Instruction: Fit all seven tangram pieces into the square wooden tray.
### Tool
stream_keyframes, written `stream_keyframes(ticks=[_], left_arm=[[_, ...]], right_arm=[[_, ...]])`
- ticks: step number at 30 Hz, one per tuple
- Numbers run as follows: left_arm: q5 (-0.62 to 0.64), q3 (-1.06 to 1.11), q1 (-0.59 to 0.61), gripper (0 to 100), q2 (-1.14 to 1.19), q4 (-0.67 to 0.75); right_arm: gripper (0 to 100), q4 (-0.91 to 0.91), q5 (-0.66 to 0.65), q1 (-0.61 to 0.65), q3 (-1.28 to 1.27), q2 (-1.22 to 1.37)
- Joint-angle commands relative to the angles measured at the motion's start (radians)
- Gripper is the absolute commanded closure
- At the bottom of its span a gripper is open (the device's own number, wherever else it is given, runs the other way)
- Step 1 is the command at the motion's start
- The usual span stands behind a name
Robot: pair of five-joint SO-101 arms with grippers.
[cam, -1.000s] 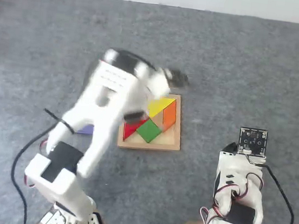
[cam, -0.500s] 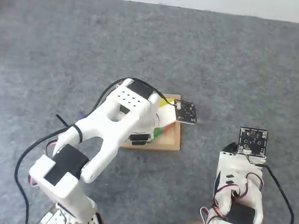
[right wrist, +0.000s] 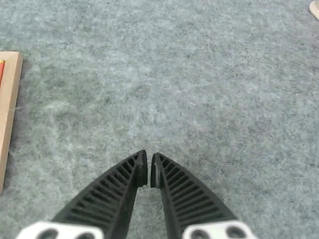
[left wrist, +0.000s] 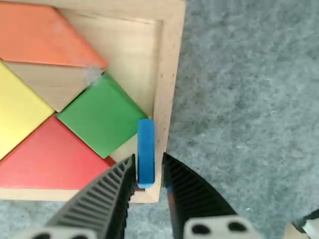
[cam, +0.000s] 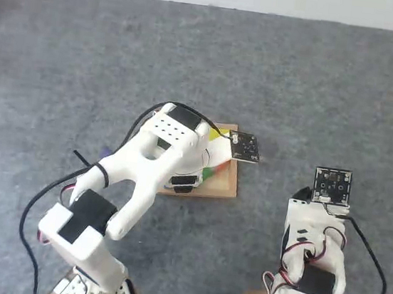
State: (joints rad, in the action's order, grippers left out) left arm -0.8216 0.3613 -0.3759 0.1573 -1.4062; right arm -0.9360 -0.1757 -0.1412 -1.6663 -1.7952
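The left fingers (left wrist: 112,191) are opening around a blue piece (left wrist: 145,142), upright on edge in a corner of the wooden tray (left wrist: 168,74) — close against the rim, just beside the green square (left wrist: 99,119). A red triangle (left wrist: 47,154), a yellow piece (left wrist: 17,114) and an orange piece (left wrist: 45,35) lie flat inside. The right fingers (right wrist: 122,186) are together over the grey tabletop (right wrist: 209,74) — well apart from the tray.

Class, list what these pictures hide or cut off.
High view: the left arm covers most of the tray.
Left wrist view: the fingers hide part of the red triangle.
Right wrist view: the frame edge cuts off most of the tray.
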Motion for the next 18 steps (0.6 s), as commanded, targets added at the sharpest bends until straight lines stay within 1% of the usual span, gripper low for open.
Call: stream_keyframes(ticks=[1,7,9,16,18], left_arm=[[-0.009,-0.007,0.011,91,-0.057,0.008],[-0.014,-0.051,0.112,91,-0.057,0.040],[-0.014,-0.071,0.129,91,-0.057,0.038],[-0.008,-0.082,0.126,91,-0.057,0.040],[0.026,-0.082,0.137,91,-0.058,0.060]], right_arm=[[96.7,0.004,-0.011,-0.010,-0.017,-0.018],[96.7,0.002,-0.011,-0.008,-0.017,-0.018],[96.7,0.002,-0.011,-0.008,-0.017,-0.018],[96.7,0.002,-0.011,-0.008,-0.017,-0.018],[96.7,0.002,-0.011,-0.008,-0.017,-0.018]])
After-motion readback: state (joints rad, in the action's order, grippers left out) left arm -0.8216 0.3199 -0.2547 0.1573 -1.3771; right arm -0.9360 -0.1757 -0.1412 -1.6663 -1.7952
